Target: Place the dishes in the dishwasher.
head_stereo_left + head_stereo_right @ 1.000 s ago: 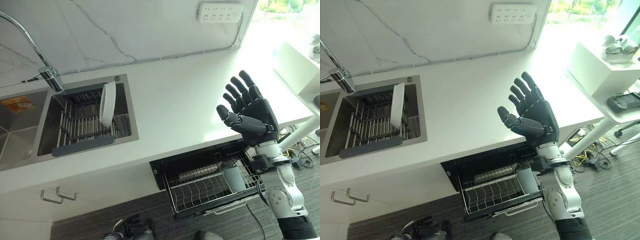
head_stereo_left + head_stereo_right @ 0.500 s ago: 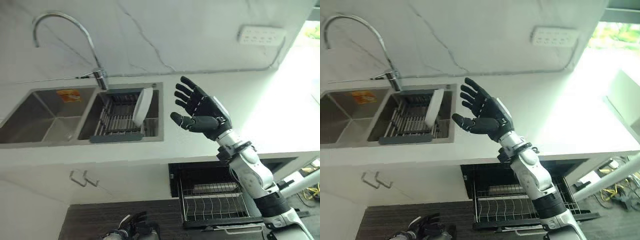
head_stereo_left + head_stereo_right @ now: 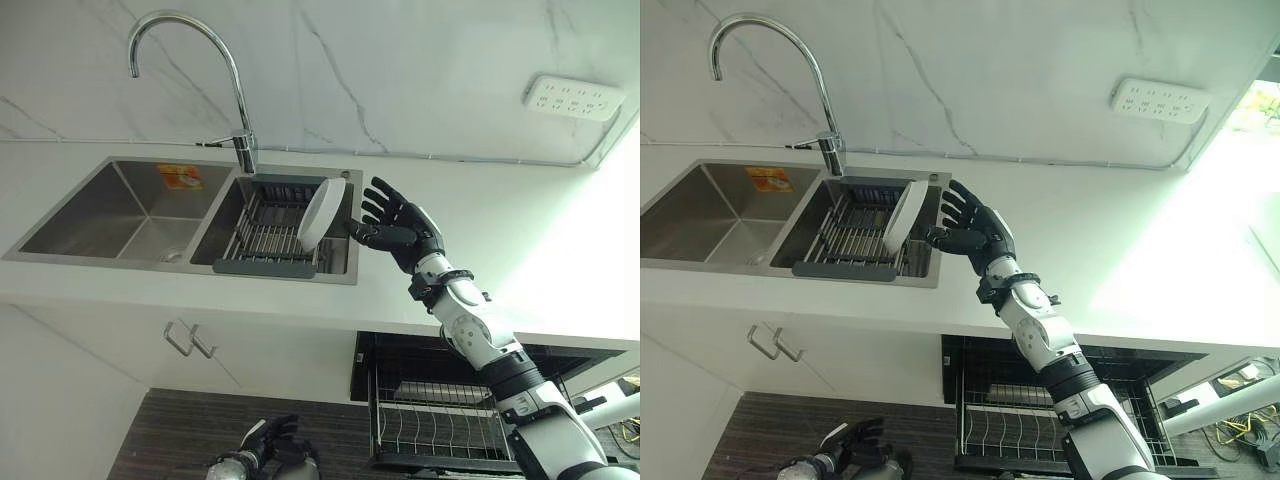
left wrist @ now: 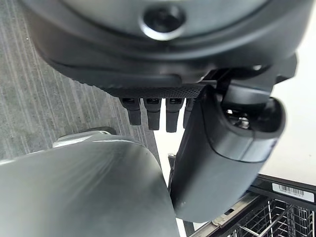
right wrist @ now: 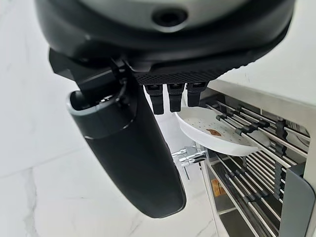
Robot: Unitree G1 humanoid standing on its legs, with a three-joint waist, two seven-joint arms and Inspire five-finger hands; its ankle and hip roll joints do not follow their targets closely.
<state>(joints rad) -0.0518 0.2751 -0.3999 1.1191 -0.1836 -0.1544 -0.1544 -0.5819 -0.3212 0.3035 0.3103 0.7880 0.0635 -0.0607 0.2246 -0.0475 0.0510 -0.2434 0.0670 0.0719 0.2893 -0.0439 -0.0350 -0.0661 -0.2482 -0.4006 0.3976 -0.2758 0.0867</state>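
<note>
Near the centre of the left eye view, the right hand (image 3: 398,226) hangs with fingers spread and straight, just beside the white plate (image 3: 320,212) but holding nothing. The plate stands on edge, leaning in the rack (image 3: 266,228) that sits in the right basin of the sink (image 3: 120,200), under the tap (image 3: 190,70). In the right wrist view the plate (image 5: 217,132) shows past the fingertips (image 5: 170,101) with a small brown spot on its face; whether they touch it cannot be told. The left hand (image 3: 262,445) hangs low at the bottom of the frame by the floor, its fingers spread open, holding nothing. The dishwasher (image 3: 440,420) stands open at the lower right, below the desk (image 3: 520,250), with its wire basket pulled out. The likely risk is that a push from straight fingers tips the leaning plate flat in the rack, or that a grip on its thin smooth rim slips while it is carried over the desk edge down to the basket. An orange sticker (image 3: 180,176) lies on the left basin's wall; its print is too small to read. A socket strip (image 3: 572,97) sits at the upper right on the wall.
</note>
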